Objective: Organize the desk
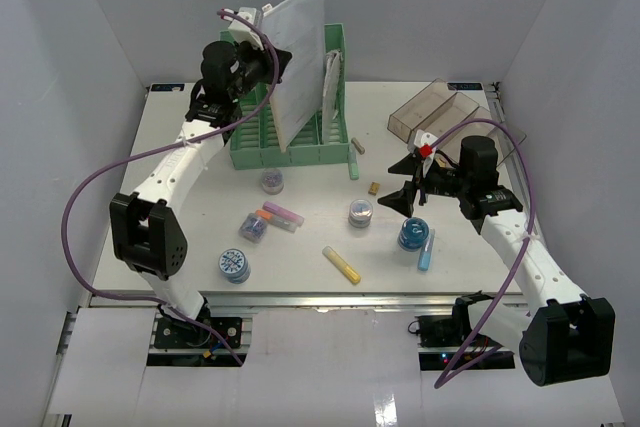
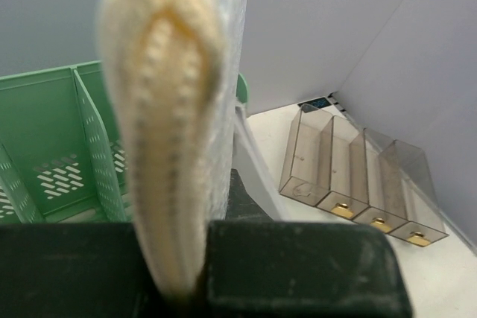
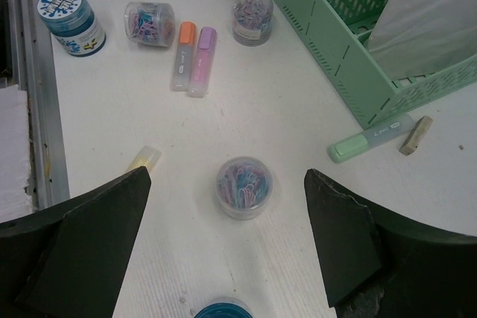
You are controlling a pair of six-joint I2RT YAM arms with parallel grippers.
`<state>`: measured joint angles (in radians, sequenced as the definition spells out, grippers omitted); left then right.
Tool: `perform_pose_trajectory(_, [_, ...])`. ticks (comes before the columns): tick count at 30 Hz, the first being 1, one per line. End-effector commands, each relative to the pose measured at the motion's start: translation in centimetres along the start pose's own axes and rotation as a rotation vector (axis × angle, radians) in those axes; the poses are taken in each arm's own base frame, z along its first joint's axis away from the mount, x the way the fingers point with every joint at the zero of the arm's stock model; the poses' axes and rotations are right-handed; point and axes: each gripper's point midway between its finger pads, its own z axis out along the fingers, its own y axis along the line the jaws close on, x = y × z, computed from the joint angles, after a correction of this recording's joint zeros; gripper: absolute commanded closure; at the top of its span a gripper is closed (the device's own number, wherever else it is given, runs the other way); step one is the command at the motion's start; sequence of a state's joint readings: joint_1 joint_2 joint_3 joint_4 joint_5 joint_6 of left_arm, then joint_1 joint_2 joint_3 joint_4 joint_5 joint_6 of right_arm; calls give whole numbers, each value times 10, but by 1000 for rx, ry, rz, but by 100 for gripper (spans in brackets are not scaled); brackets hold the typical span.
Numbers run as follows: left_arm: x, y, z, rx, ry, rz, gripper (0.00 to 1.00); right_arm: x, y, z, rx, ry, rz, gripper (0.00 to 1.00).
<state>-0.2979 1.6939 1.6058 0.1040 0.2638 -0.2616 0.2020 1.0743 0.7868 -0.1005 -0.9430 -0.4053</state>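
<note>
The large flat white desk [image 1: 310, 242] fills the overhead view, its metal rail running along the near edge; the right wrist view alone shows the fine grain of its surface. At the back stands the pale green perforated plastic file rack [image 1: 300, 142] with upright dividers. Only the right wrist view reveals print reading "Important Sa…" on a white paper sheet [image 3: 440, 20] standing in one of its slots. Above the rack the raised, bent left arm's gripper [image 1: 270, 65] is clamped on a white translucent padded pouch [image 1: 300, 57], which is held tilted. From the left wrist the pouch [image 2: 168, 147] appears edge-on, cream and bubbled, pinched between black fingers [image 2: 298, 273]. To the right, at the desk's far corner, lies the clear brown plastic compartment tray [image 1: 440, 112]; the left wrist view shows its stepped bins with gold fittings. The right arm reaches well above the desk, its gripper [image 1: 408, 179] pointing left, jaws spread wide. Between them in its own camera sits a clear round tub of coloured paper clips [image 3: 244, 188]. A blue-lidded jar [image 3: 71, 20] stands by the rail. Nearby lie orange [image 3: 182, 53] and purple [image 3: 201, 61] highlighters side by side and touching. A mint green highlighter [image 3: 370, 139] and a small tan eraser [image 3: 415, 135] lie against the rack's base.
</note>
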Motion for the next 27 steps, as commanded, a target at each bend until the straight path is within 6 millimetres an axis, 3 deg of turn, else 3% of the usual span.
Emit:
perform_pose_trajectory(1, [-49,4,0,-81,-163,100,100,2,-5,0,15,-8,-32,10])
perform_pose_trajectory(6, [-56,-2,-8,-67,-190,111,100,2,-6,0,16,-7,-34,10])
perform_pose_trajectory(12, [-99,-21,-46,-60,-289,144,100,6,-7,1,13,0,-24,10])
perform_pose_trajectory(16, [-112,-20,-60,-97,-319,164,100,8,-8,2,11,4,-17,10])
perform_pose_trajectory(27, [-100,-10,-57,-134,-301,160,100,12,-10,3,18,12,-10,10])
